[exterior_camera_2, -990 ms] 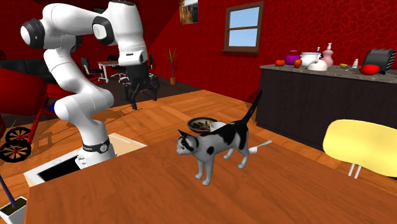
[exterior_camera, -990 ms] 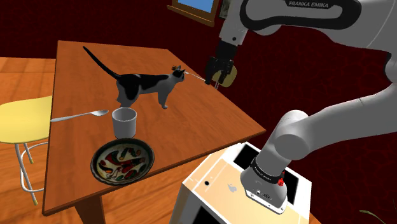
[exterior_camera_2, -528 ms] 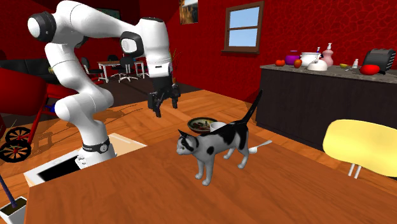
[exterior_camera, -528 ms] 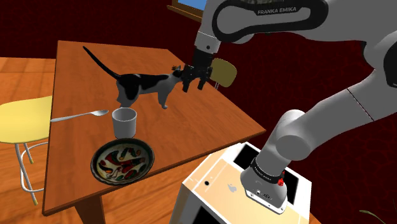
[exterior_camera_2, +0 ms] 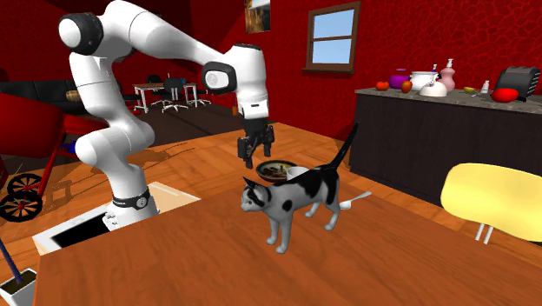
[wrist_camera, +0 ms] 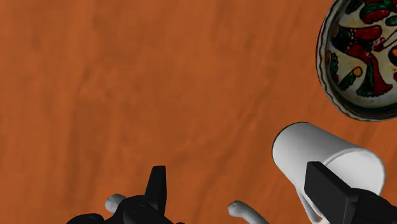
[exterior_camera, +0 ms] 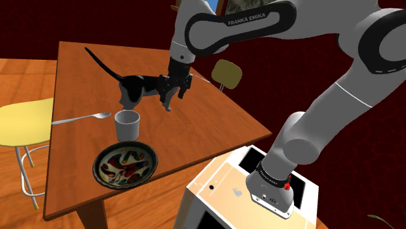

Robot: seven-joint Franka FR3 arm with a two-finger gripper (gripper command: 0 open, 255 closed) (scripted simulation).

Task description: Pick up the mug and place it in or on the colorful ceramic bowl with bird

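- Jaws are spread, nothing between them. They point down and hang above the table [exterior_camera: 215,120].
- In the shoulder view the jaws sit in front of the head of the cat figure [exterior_camera: 140,88], up and to that view's right of the mug [exterior_camera: 127,124]. They do not touch the mug.
- The mug is plain white and stands upright on the table with its mouth up. It is between the cat figure and the bowl [exterior_camera: 125,162], just beside the bowl's far rim.
- The bowl is at the table's near edge. It has a dark rim and a pale inside with red and green painted patterns.
- A spoon [exterior_camera: 81,118] lies flat on the table at the shoulder view's left of the mug, apart from it.
- Wrist view: the mug [wrist_camera: 318,153] shows beside one side of the jaws, outside the gap. The bowl [wrist_camera: 362,57] is beyond it, with bare wood of the table [wrist_camera: 159,83] ahead.
- Second exterior view: the cat figure [exterior_camera_2: 291,198] stands nearest the camera, black and white, tail up. The bowl [exterior_camera_2: 274,169] is behind it, and the mug's [exterior_camera_2: 298,172] rim peeks over the cat's back.
- A yellow chair [exterior_camera: 19,120] is off the table's left side in the shoulder view.
- The white stand [exterior_camera: 247,188] is at the near right.
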